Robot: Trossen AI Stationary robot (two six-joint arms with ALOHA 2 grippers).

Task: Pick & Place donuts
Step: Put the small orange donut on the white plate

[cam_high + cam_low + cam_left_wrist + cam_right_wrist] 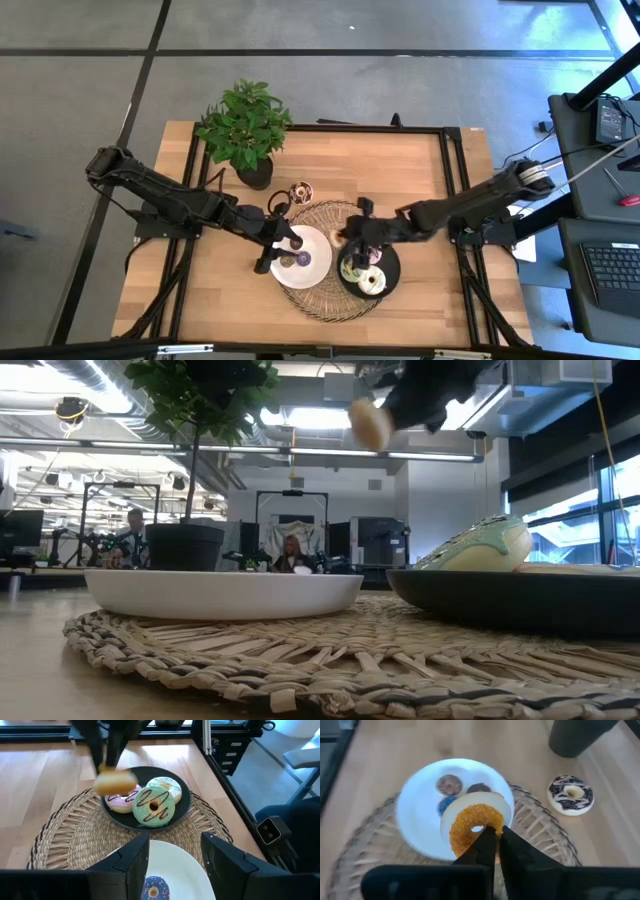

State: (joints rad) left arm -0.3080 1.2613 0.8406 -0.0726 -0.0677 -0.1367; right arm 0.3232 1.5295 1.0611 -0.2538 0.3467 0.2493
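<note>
My right gripper [493,842] is shut on an orange-crumbed donut [472,825] with a cream rim, high above the woven mat [330,303] between the two plates. The black plate [180,807] bears a pink donut [120,802], a green one with chocolate drizzle [153,806] and a pale one [166,785]. The white plate [420,820] carries three tiny donuts, among them a blue one [154,890]. My left gripper [175,865] hovers open over the white plate's edge, holding nothing. A dark-iced donut [300,192] lies flat on the bare table. My right gripper pinches the donut's ring [487,831] between its two fingers, just beside the hole. The fingers slant down from the table's right side. The donut stands on edge in the hold, its crumbed face toward the wrist, lifted clear of mat and plates [369,423].
A potted plant [245,130] stands at the table's far left part, behind the loose donut. Black frame rails [450,160] run along the table's edges. People sit at desks in the room beyond the table [290,552].
</note>
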